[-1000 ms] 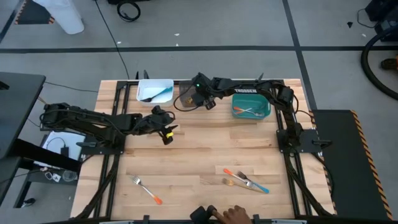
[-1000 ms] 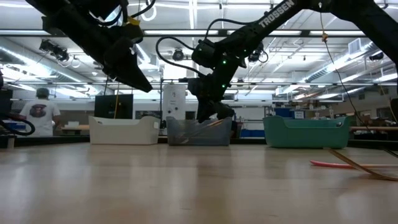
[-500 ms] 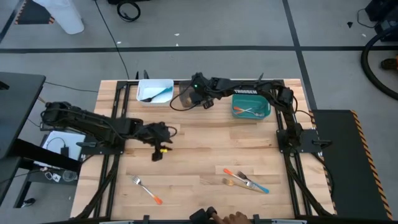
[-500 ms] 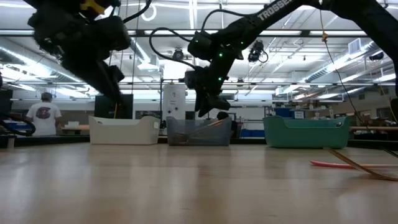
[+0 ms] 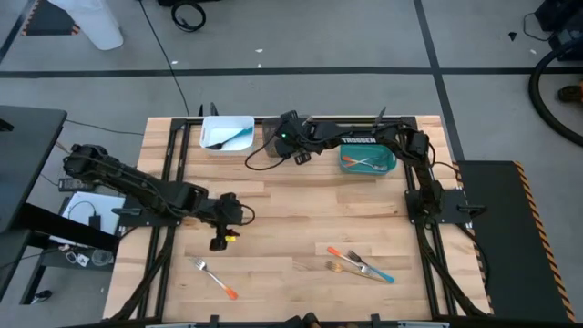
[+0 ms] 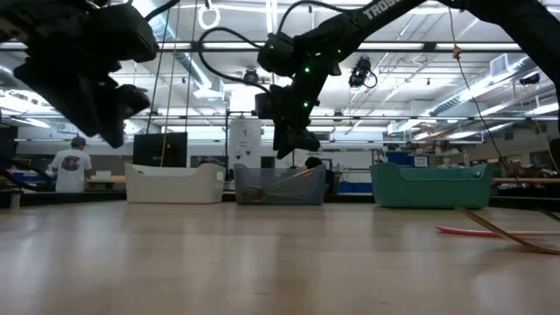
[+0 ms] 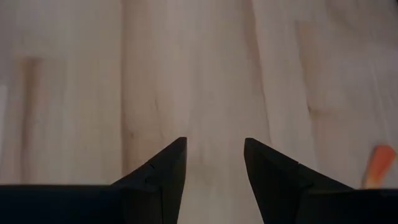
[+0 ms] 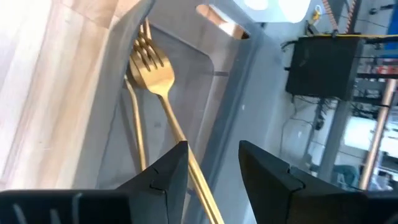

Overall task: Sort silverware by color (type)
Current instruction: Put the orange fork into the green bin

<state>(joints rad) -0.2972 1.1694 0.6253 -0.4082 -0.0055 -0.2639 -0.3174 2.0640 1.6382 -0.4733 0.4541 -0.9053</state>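
My right gripper (image 8: 213,155) hangs open just above the grey bin (image 6: 262,188) at the table's far edge. Two golden forks (image 8: 155,74) lie slanted in that bin; one handle runs on below the gap between my fingers. My left gripper (image 5: 219,244) stands open over bare wood at the near left, tipped downward. An orange-handled fork (image 5: 215,277) lies flat on the table a little nearer than it; its orange end (image 7: 378,165) shows in the left wrist view. Three more forks (image 5: 360,266) lie crossed at the near right.
A white bin (image 5: 228,134) with a blue fork stands left of the grey bin. Right of it stands a teal bin (image 5: 367,159) holding forks. The table's middle is bare wood. A person (image 6: 70,164) stands in the room far behind the table.
My left gripper has swung from the table's middle toward its near edge and tipped downward, ending close to the orange-handled fork. My right gripper has risen out of the grey bin, and the golden fork stays lying in the bin.
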